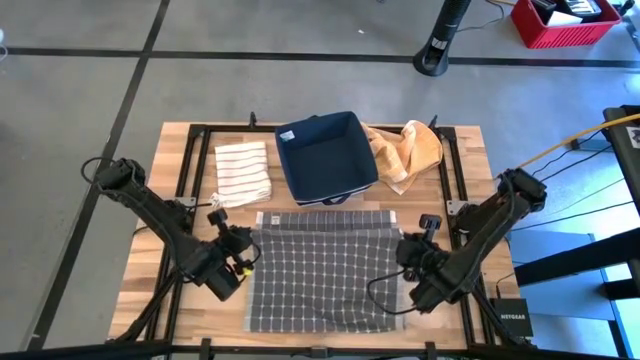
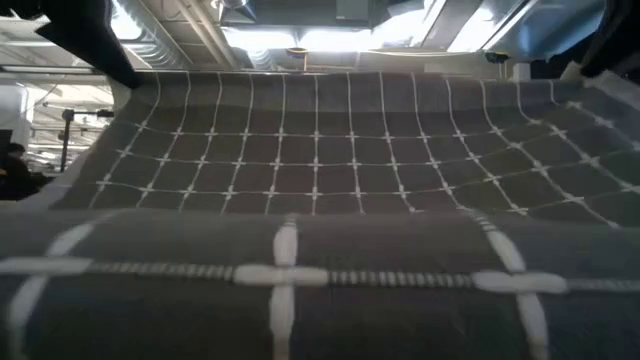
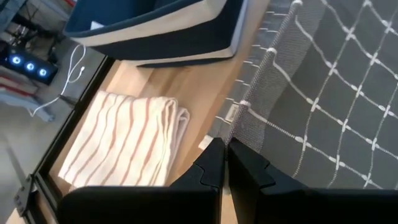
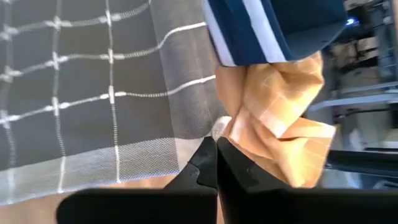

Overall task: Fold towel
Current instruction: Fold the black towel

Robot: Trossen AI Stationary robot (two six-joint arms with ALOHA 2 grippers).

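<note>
A grey towel with a white grid (image 1: 325, 275) lies spread between my two arms. In the low view the grey towel (image 2: 320, 150) rises from the table toward its near edge. My left gripper (image 1: 248, 243) is shut at the towel's near left corner. My right gripper (image 1: 404, 248) is shut at its near right corner. In the wrist views, the shut fingers of my left gripper (image 3: 224, 146) and of my right gripper (image 4: 216, 144) meet the pale hem band. My left gripper pinches the towel's near left corner (image 3: 231, 132), on the pale hem, between its two shut fingers. The fingers slant down from the near left. The corner is raised; the towel's far part lies on the table. My right gripper pinches the near right corner (image 4: 214, 130), where hem band and side edge meet. The fingers slant down from the near right. The near edge hangs between both grippers with a slight sag.
Just beyond the towel's far edge stands a dark blue basket (image 1: 325, 155). A folded striped towel (image 1: 243, 170) lies to its left and a crumpled orange cloth (image 1: 405, 152) to its right. A black frame (image 1: 185, 175) runs round the wooden table.
</note>
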